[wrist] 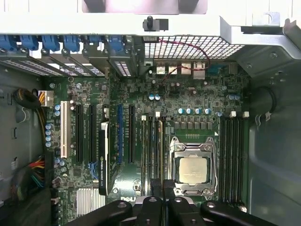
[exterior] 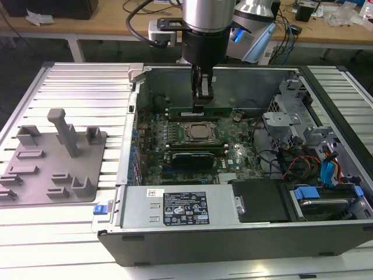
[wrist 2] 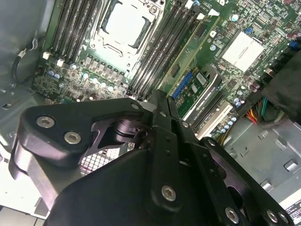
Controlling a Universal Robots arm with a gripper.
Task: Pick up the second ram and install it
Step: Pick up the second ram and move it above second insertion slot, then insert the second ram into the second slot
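Gripper jaws, nearly closed, pinch the second ram, upright in the air above the board; pickup looks done, seating is yet to come.

1. My exterior view looks down slantwise, from farthest off, into the open dark metal computer case.
2. My first wrist view faces straight down on the green motherboard, nearer.
3. My second wrist view slants past the black gripper, nearest.
4. All 3 share the square silver processor.
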